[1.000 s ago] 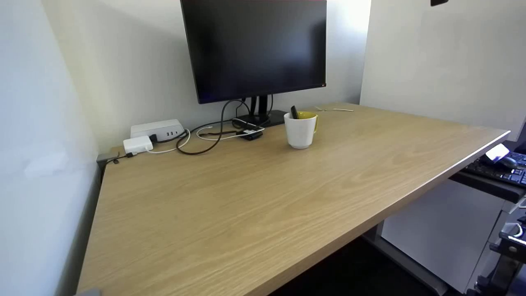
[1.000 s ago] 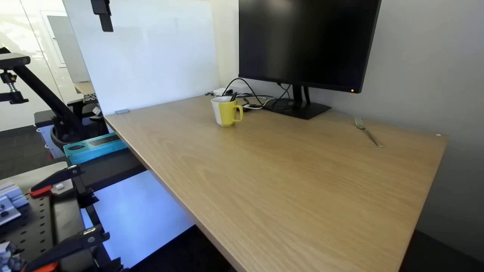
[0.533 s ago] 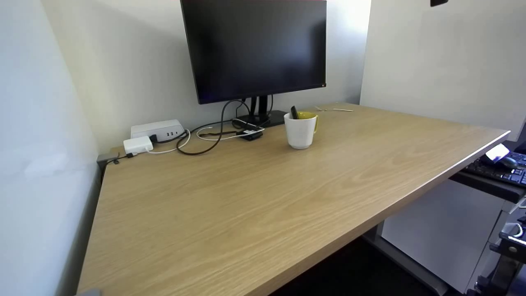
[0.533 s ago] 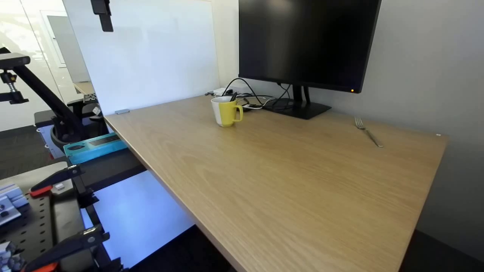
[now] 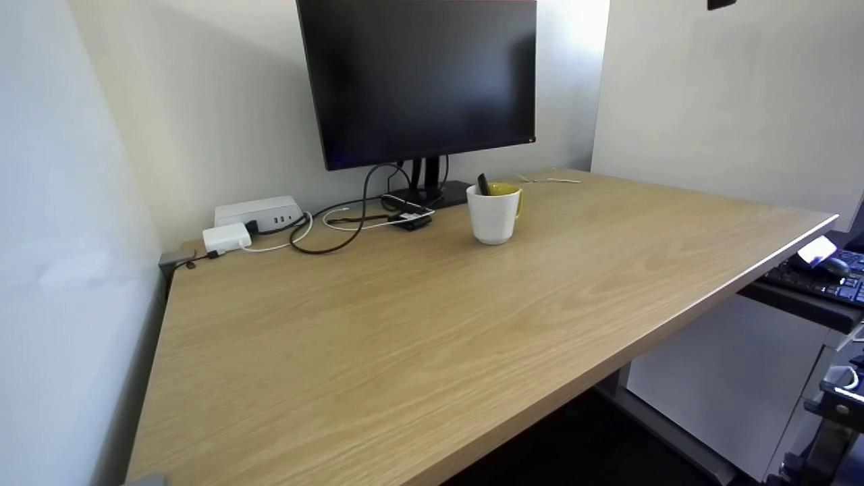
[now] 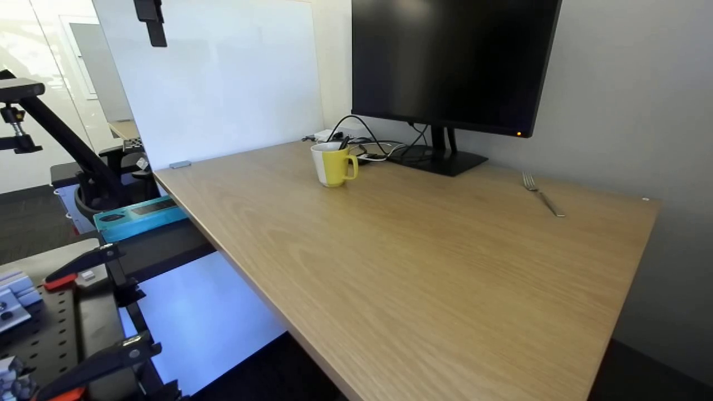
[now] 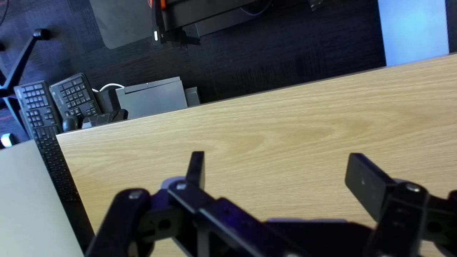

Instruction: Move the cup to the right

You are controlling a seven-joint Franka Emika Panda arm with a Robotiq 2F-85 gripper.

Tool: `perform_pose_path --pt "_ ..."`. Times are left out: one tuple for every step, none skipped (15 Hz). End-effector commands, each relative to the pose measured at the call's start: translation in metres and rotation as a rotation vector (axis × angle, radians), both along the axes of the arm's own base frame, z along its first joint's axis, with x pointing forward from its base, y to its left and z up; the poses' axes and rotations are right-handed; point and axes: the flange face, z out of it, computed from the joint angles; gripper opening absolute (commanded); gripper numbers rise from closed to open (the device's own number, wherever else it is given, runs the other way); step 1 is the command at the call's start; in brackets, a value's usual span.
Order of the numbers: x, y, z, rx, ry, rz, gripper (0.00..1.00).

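Yellow-handled cup (image 6: 332, 167) in both exterior views, fingers (image 7: 367, 185) wide apart in wrist view

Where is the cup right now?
In an exterior view, the cup stands upright on the desk, right of a small black box and the monitor stand.

No text, brand, number or sign can be read. In the wrist view, the keyboard keys (image 7: 76, 94) carry pale marks too small to make out. In an exterior view, a turquoise box (image 6: 139, 219) shows dark shapes, with any wording too small to tell. In an exterior view, a small black box (image 5: 413, 223) has a pale, unreadable patch.
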Motion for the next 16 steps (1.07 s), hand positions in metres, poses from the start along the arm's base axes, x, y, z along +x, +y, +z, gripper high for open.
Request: perform_pose_path --pt "0.0 0.0 0.0 0.0 0.001 0.0 1.0" --pt "0.0 0.0 0.0 0.0 0.001 0.0 1.0" --pt "0.0 0.0 0.0 0.0 0.001 0.0 1.0" --pt "0.0 0.0 0.0 0.0 0.001 0.0 1.0" --pt "0.0 0.0 0.0 0.0 0.001 0.0 1.0" --pt "0.0 0.0 0.0 0.0 0.001 0.0 1.0" --pt "0.0 0.0 0.0 0.0 0.001 0.0 1.0" --pt "0.004 -0.001 -0.004 0.006 0.015 0.011 1.0" --pt "0.008 -0.002 -0.007 0.012 0.024 0.02 1.0" --pt "0.013 -0.003 -0.011 0.016 0.028 0.031 1.0" --pt "0.02 -0.004 -0.015 0.02 0.03 0.04 1.0" --pt "0.029 -0.005 -0.02 0.03 0.035 0.055 1.0" --pt "0.039 -0.006 -0.026 0.034 0.038 0.067 1.0" --pt "0.051 -0.007 -0.031 0.037 0.044 0.078 1.0" --pt "0.063 -0.008 -0.037 0.039 0.05 0.087 1.0" --pt "0.074 -0.007 -0.041 0.04 0.058 0.096 1.0"
